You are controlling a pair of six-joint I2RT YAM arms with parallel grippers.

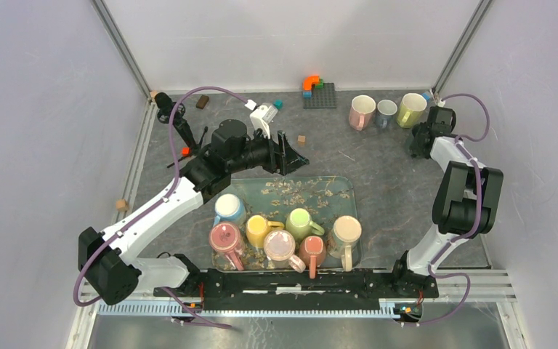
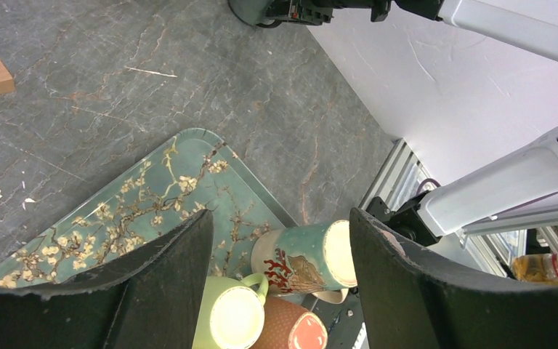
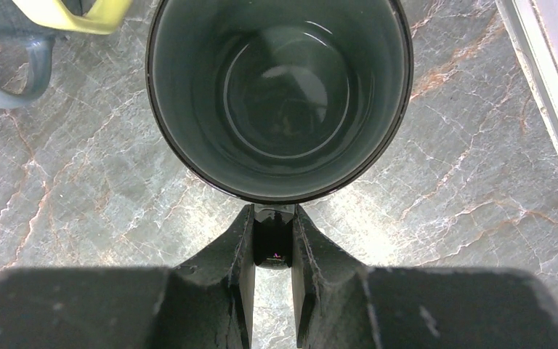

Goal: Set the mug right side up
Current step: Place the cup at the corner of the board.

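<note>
A dark mug (image 3: 280, 94) stands mouth up on the grey table at the far right. My right gripper (image 3: 273, 218) is shut on its handle (image 3: 272, 243). From above, that gripper (image 1: 423, 139) sits just in front of three upright mugs: pink (image 1: 362, 111), grey-blue (image 1: 386, 113) and yellow-green (image 1: 411, 109). Several mugs stand base up on the floral tray (image 1: 334, 190), among them a teal shell mug (image 2: 305, 262), a green one (image 2: 225, 313) and an orange one (image 2: 290, 327). My left gripper (image 1: 287, 154) hangs open above the tray's far edge, holding nothing.
A grey brick plate with coloured blocks (image 1: 320, 93) lies at the back. Black tools (image 1: 178, 123) lie at the back left. Small wooden cubes (image 1: 301, 138) (image 1: 121, 205) and a brown block (image 1: 203, 102) are scattered on the table. White walls enclose three sides.
</note>
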